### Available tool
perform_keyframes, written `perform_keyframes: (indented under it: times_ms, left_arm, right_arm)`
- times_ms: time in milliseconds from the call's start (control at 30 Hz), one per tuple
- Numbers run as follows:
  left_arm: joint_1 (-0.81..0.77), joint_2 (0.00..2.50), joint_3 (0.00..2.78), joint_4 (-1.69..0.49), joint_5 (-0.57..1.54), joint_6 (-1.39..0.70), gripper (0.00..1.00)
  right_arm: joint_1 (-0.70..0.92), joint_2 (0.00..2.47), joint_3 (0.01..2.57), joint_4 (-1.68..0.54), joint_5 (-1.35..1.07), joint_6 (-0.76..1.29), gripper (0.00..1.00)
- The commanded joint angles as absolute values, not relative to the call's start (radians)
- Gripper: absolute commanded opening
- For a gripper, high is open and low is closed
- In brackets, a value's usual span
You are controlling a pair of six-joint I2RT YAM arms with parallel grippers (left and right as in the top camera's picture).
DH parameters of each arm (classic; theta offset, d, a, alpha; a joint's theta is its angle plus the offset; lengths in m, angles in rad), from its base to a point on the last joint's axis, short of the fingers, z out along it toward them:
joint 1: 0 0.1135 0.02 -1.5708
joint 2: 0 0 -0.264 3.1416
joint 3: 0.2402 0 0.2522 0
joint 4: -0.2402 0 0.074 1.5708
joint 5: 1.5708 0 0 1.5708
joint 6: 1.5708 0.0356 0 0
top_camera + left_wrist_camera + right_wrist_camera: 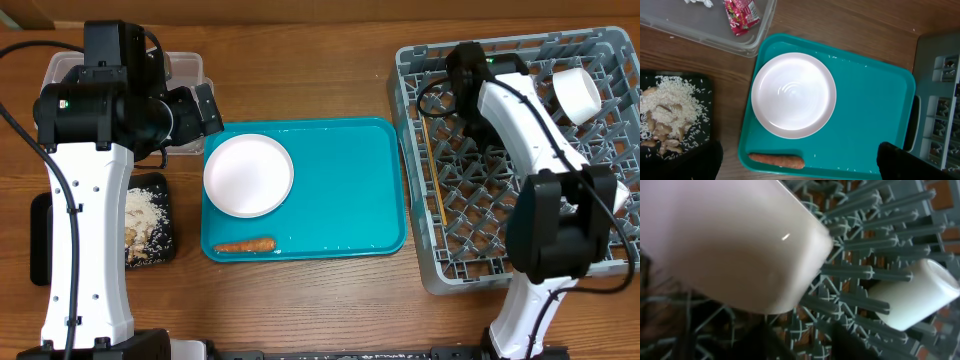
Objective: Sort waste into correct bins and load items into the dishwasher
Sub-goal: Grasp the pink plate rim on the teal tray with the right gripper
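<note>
Left gripper hovered spread over one white round plate and one small orange carrot; right gripper, its grip masked by a blurred white vessel, was unreadable.

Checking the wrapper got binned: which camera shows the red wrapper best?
Left wrist: the red wrapper lies inside the clear tub, top edge cropped. Overhead, the left arm covers it; the right wrist view lacks it.

Table count: mostly singles

One plate, one carrot, one teal tray, one clear tub, one black tray, one red wrapper, one grey dish rack; inside it two white cups.
</note>
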State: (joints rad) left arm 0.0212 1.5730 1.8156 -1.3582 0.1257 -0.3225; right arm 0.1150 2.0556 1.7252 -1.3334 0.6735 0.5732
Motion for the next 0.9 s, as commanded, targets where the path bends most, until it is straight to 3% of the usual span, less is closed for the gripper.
perform_keyframes:
  times_ms: [0, 33, 67, 167, 300, 867]
  left_arm:
    - [0.019, 1.582, 1.826, -1.357, 0.119, -0.314, 1.00]
    - [0.019, 1.582, 1.826, -1.358, 0.119, -0.314, 1.00]
    - [0.019, 1.582, 1.825, -1.358, 0.118, -0.314, 1.00]
    - [0.019, 1.582, 1.823, -1.358, 0.095, -0.315, 1.00]
    - [0.019, 1.582, 1.820, -1.365, 0.066, -0.315, 1.00]
    - [0.019, 1.582, 1.820, -1.389, 0.048, -0.323, 1.00]
  right_arm:
    - [0.117, 1.885, 1.816, -1.310, 0.495, 0.479, 0.65]
    - [0.118, 1.868, 1.829, -1.295, 0.429, 0.433, 0.73]
    - [0.119, 1.848, 1.845, -1.271, 0.302, 0.357, 0.75]
    - [0.121, 1.817, 1.856, -1.197, -0.157, 0.197, 0.75]
    - [0.162, 1.832, 1.845, -1.142, -0.422, 0.173, 0.75]
    - [0.621, 2.154, 1.819, -0.990, -0.284, 0.180, 0.76]
